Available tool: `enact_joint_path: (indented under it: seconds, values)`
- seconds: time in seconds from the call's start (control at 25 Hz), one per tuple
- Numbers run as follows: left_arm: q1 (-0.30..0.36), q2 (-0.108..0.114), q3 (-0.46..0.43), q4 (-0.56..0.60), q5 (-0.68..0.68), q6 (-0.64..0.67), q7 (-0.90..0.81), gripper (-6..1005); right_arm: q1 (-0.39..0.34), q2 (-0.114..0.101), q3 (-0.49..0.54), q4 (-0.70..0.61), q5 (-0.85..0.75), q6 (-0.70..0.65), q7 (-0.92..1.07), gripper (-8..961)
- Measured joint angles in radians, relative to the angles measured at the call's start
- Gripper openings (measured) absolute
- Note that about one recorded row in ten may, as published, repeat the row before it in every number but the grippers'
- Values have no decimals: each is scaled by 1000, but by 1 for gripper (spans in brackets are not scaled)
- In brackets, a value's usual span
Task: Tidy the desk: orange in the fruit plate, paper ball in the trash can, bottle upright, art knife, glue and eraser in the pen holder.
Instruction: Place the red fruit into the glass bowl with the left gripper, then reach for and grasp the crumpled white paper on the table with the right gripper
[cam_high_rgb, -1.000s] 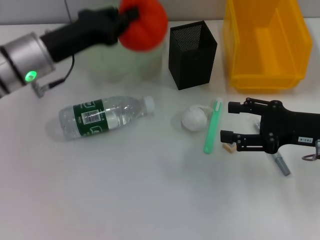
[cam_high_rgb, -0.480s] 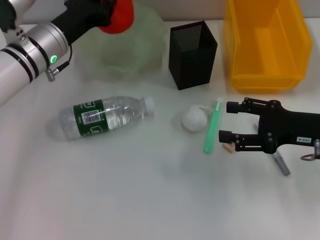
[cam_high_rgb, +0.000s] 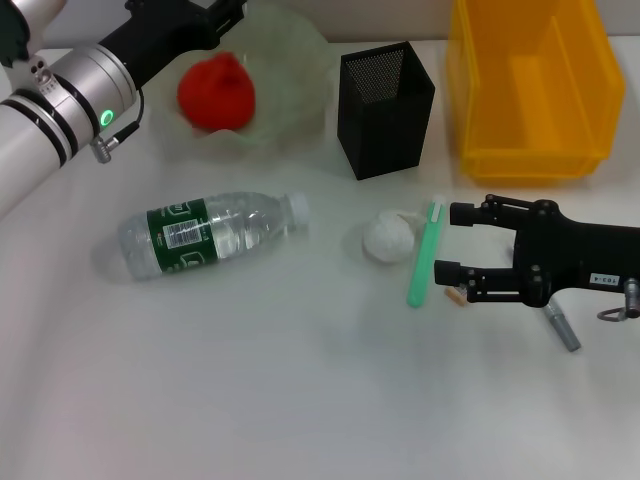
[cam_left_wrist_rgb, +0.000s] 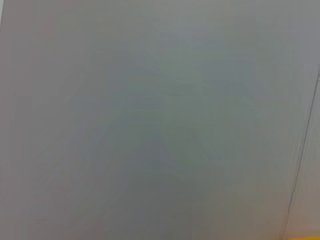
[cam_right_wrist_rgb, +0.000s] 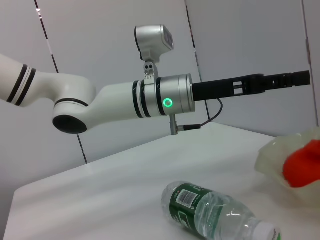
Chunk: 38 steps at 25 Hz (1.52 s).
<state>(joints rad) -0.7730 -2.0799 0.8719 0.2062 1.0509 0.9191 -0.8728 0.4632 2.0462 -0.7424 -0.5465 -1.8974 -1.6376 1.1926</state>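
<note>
head view: orange (cam_high_rgb: 216, 92) sits in the fruit plate (cam_high_rgb: 290, 90); left gripper (cam_high_rgb: 225, 12) above it, fingers released; right gripper (cam_high_rgb: 455, 243) spread beside the paper ball (cam_high_rgb: 387, 238).

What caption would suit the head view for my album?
Orange sits in the fruit plate; left gripper above it, right gripper open near the paper ball.

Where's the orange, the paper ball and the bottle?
orange (cam_high_rgb: 216, 92), head view, middle of the fruit.
paper ball (cam_high_rgb: 387, 238), head view, middle of the wad.
bottle (cam_high_rgb: 185, 236), head view, on its green label.
</note>
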Motion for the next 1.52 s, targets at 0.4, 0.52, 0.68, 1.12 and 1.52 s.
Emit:
enact_joint_path:
  seconds: [0.4, 0.52, 0.68, 1.12, 1.52]
  values:
    - [221, 29, 282, 225, 26, 458, -356, 791, 5, 1, 37, -4, 1, 2, -2, 803]
    - [267, 47, 325, 272, 77, 537, -389, 819, 6, -1, 53, -4, 1, 2, -2, 801]
    - [298, 84, 330, 288, 236, 672, -401, 819, 13, -5, 64, -6, 2, 2, -1, 797]
    - [340, 78, 325, 272, 449, 686, -290, 818, 81, -31, 55, -306, -42, -100, 400, 787]
    - [340, 61, 325, 242, 452, 641, -246, 818, 310, -57, 5, -467, -390, -179, 745, 779]
